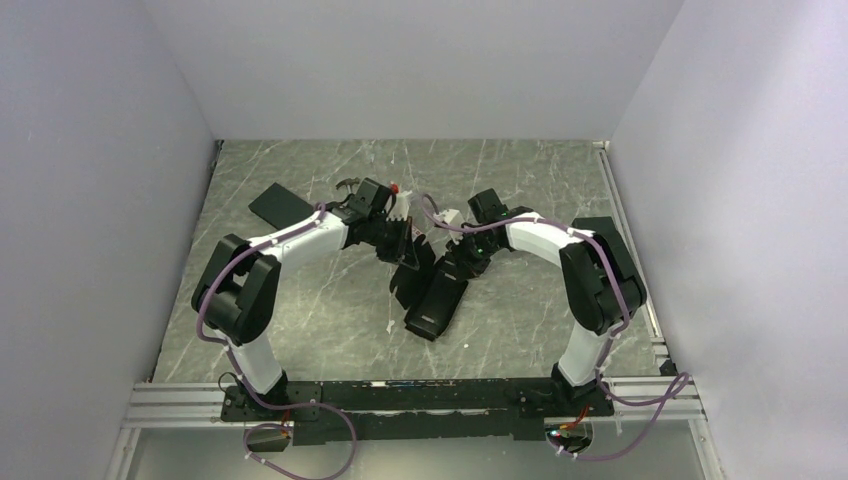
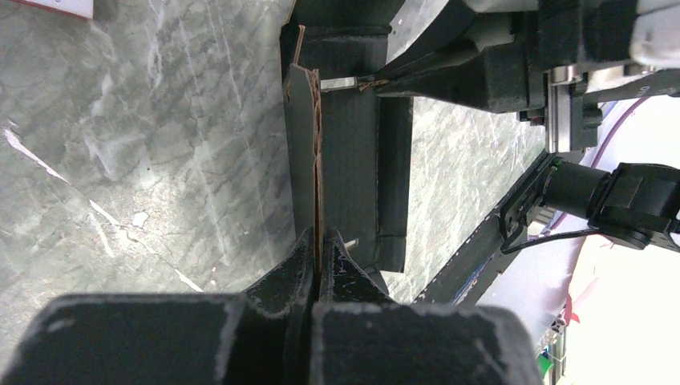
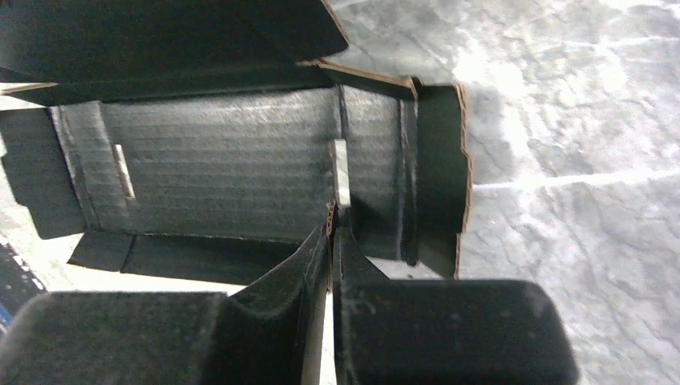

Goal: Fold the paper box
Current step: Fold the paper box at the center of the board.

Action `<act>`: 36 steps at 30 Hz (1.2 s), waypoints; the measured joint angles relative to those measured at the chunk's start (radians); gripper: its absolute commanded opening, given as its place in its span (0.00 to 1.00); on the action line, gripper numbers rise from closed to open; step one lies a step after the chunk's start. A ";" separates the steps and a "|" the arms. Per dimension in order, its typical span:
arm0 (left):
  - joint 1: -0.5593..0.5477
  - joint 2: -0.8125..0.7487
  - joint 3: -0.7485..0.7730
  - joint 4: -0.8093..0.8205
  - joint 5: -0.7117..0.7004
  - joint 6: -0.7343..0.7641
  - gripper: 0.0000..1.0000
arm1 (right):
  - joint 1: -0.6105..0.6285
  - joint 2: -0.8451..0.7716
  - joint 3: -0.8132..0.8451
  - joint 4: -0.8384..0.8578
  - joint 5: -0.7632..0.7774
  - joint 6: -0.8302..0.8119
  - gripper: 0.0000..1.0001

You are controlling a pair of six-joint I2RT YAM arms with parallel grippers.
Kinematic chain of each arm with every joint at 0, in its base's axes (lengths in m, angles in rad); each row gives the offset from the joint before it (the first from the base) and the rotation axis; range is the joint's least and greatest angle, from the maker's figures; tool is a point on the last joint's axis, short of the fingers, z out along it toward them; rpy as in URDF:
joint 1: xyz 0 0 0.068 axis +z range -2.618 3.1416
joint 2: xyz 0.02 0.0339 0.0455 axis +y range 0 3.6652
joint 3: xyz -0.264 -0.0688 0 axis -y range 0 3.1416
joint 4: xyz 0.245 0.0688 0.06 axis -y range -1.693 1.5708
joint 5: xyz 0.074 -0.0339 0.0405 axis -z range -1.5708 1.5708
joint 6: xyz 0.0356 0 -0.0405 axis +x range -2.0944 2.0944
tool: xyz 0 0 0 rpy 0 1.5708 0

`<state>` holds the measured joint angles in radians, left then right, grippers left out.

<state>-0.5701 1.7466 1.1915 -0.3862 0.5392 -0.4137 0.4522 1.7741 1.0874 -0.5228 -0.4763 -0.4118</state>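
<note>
Box (image 1: 430, 298) sits mid-table (image 1: 540, 170), partly formed. Its long axis slants from far-right to near-left in the top view. Most of it lies on your near side of both tools.

Left gripper (image 1: 403, 238): closed tight on a thin flap (image 2: 305, 136). In its wrist view the jaws (image 2: 319, 241) pinch the raw card edge, and the flap stands on edge and runs straight away from the fingers.

Right gripper (image 1: 457, 262): all but closed, fingertips (image 3: 331, 233) nipping a raised card edge just beside a slot in the box floor (image 3: 224, 160). A sliver of light shows between the fingers lower down. I read it as a light pinch, not a firm one.

The key relation:
- Both tools work the same far end of the box and sit close together.
- The left wrist view shows the right fingers (image 2: 377, 80) at the far end of the very flap the left one holds.
- The two grips come in at an angle to each other, with the slot between them.

Judgement: the next move is probably tucking that flap down into the slot. The left gripper is the better placed, since it holds the flap lengthwise. Mind the right hold, because a loose pinch there could let the wall spring back.
</note>
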 measured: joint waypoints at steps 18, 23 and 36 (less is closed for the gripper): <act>-0.010 0.011 0.000 -0.002 0.023 0.005 0.00 | -0.023 0.034 0.000 0.002 -0.182 0.034 0.23; -0.030 0.041 0.000 0.007 0.031 0.011 0.00 | -0.026 0.032 0.008 -0.006 -0.267 0.022 0.34; -0.040 0.044 0.030 -0.031 0.003 0.079 0.00 | -0.143 -0.060 0.039 -0.060 -0.389 -0.201 0.53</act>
<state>-0.6106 1.7908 1.2217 -0.4171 0.5423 -0.3351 0.3092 1.7145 1.1263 -0.5827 -0.8650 -0.6128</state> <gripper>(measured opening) 0.022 0.476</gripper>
